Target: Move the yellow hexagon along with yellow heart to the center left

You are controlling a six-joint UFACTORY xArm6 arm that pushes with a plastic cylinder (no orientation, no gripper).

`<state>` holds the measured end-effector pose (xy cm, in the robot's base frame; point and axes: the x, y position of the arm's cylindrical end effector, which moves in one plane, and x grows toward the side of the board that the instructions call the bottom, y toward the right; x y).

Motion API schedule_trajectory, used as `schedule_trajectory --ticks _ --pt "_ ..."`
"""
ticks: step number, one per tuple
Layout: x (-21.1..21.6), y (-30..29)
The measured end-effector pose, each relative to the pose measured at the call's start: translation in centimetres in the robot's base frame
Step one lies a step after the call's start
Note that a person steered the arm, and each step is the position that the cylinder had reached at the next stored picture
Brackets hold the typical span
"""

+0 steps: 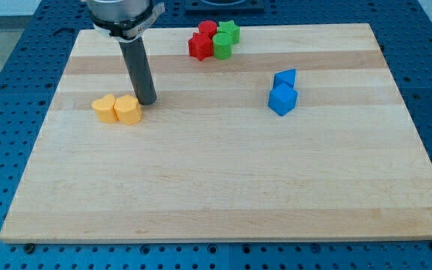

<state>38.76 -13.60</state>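
Note:
The yellow hexagon (128, 109) and the yellow heart (105, 109) sit side by side, touching, at the view's left on the wooden board (223, 180), the heart to the left of the hexagon. My tip (146, 100) stands on the board just to the upper right of the hexagon, close against it. The dark rod rises from there to the arm at the view's top.
A cluster at the view's top centre holds a red star (199, 46), a red round block (208, 30), a green star (229, 31) and a green round block (222, 46). Two blue blocks, a small one (284, 78) and a larger one (282, 99), sit right of centre.

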Motion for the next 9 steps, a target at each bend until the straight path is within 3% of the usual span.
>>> schedule_trajectory --ticks 5,9 --pt "2.9 3.0" --pt "2.9 -3.1"
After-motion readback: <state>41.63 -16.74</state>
